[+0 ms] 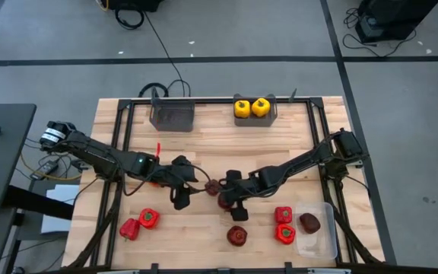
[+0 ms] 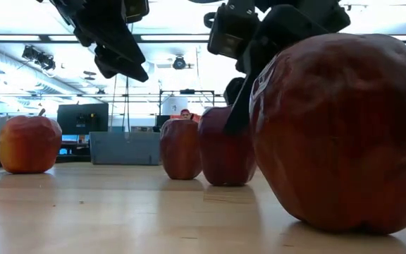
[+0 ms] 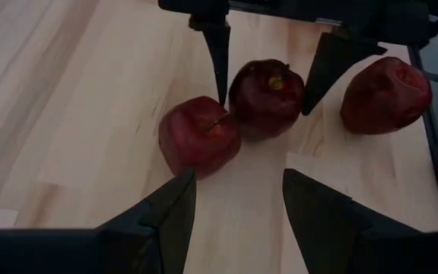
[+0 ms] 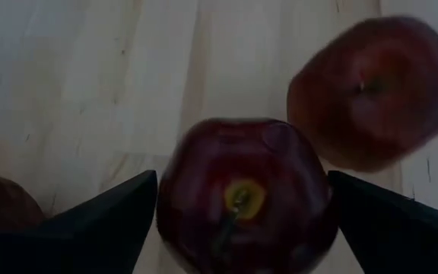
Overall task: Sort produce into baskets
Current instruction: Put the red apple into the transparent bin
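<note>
Three dark red apples lie mid-table. My right gripper (image 1: 225, 201) is open around the middle apple (image 4: 242, 198), which stands on the wood. A second apple (image 3: 200, 137) sits against it, on the side toward my left gripper. A third apple (image 1: 237, 234) lies nearer the front edge. My left gripper (image 3: 238, 205) is open and empty, above the table just left of the apples (image 1: 181, 194). Two yellow peppers (image 1: 251, 108) sit in the far right dark bin. One apple (image 1: 309, 222) lies in the clear tray (image 1: 327, 242). My right gripper has the middle apple between its two open fingers (image 3: 220, 53). The fingers come down on it slanting from the table's right. The apple stands on the table, stem end up.
Two red peppers (image 1: 139, 224) lie front left and two more (image 1: 284, 224) beside the tray. An empty dark bin (image 1: 172, 116) stands at the far left. In the low view the front apple (image 2: 337, 134) fills the right side.
</note>
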Controlling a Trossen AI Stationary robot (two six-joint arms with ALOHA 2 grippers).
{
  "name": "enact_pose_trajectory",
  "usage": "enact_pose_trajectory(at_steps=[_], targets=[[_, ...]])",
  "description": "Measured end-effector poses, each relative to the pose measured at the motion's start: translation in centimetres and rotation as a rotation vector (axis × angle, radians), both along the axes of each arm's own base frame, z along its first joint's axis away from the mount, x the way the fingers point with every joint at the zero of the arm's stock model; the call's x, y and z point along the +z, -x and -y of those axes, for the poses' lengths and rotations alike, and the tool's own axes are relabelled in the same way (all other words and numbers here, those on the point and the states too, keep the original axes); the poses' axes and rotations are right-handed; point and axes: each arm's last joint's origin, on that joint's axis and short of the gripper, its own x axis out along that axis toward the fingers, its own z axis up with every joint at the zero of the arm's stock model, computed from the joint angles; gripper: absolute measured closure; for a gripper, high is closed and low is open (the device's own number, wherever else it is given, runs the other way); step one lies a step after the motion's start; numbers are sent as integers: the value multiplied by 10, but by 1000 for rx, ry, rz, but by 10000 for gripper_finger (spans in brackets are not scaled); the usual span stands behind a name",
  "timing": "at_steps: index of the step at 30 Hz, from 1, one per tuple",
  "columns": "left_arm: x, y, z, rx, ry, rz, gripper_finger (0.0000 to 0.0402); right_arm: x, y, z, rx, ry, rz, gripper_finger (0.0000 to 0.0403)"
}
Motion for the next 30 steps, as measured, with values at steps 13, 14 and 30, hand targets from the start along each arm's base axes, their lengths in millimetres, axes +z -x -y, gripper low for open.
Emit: enact_pose_trajectory(at_steps=[13, 14, 30], targets=[[-3, 3, -3, 53, -63, -31, 199, 60, 28, 10, -133, -283, -36, 110], [-3, 3, -4, 62, -73, -30, 199, 70, 36, 8, -147, -300, -46, 110], [-2, 2, -7, 71, -212, -14, 199, 141, 180, -66, -234, -462, -295, 102]])
